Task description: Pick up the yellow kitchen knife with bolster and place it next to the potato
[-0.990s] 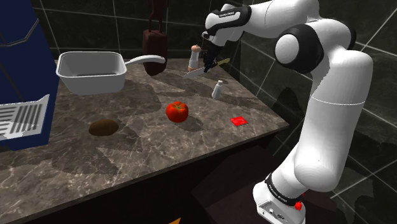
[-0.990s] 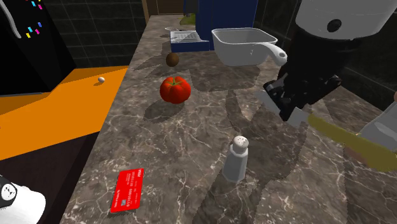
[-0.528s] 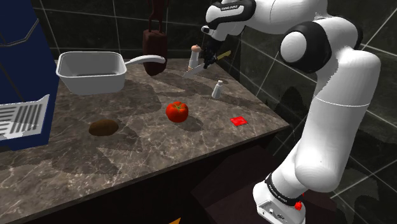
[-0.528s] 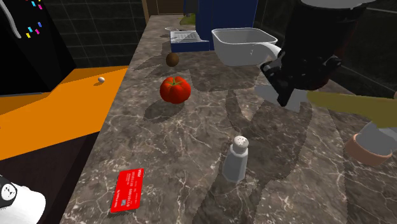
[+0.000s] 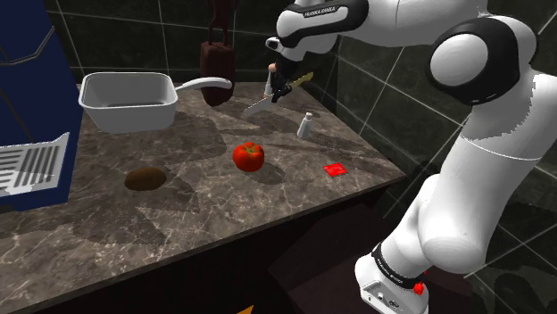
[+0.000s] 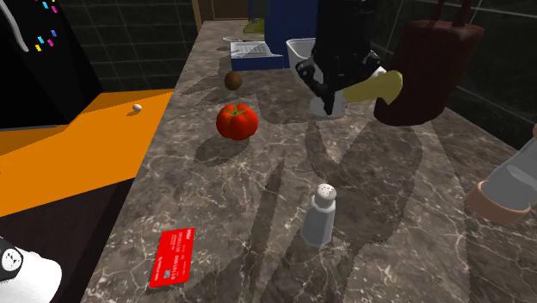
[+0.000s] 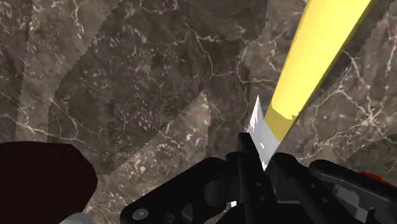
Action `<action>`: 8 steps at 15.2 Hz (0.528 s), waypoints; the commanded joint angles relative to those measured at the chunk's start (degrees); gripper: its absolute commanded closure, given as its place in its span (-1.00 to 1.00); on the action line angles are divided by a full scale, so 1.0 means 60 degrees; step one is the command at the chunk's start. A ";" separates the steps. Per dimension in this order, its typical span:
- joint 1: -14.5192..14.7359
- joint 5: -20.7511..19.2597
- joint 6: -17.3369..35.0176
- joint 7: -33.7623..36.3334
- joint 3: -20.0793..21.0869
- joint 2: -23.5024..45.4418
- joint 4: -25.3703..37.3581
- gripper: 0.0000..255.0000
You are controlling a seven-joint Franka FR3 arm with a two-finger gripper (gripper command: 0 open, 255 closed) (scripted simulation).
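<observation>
Knife (image 7: 318,51) blade mostly hidden, handle cut off, w/ gripper (image 7: 257,154) clamping it, wrist view; potato (image 5: 145,178) at gripper's 8 o'clock, shoulder view.

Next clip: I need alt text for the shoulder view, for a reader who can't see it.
The white arm's black gripper holds a yellow-handled knife in the air above the back of a dark marble counter. A red tomato sits mid-counter, with a brown potato nearer the view's left and a white tub behind.
</observation>
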 commanded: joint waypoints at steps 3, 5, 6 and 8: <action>0.0619 -0.0400 0.0336 0.1003 0.0293 -0.0571 -0.0725 1.00; 0.0904 -0.0572 0.0459 0.1509 0.0464 -0.0792 -0.0993 1.00; 0.1042 -0.0651 0.0514 0.1762 0.0553 -0.0888 -0.1109 1.00; 0.1303 -0.0797 0.0611 0.2267 0.0747 -0.1051 -0.1306 1.00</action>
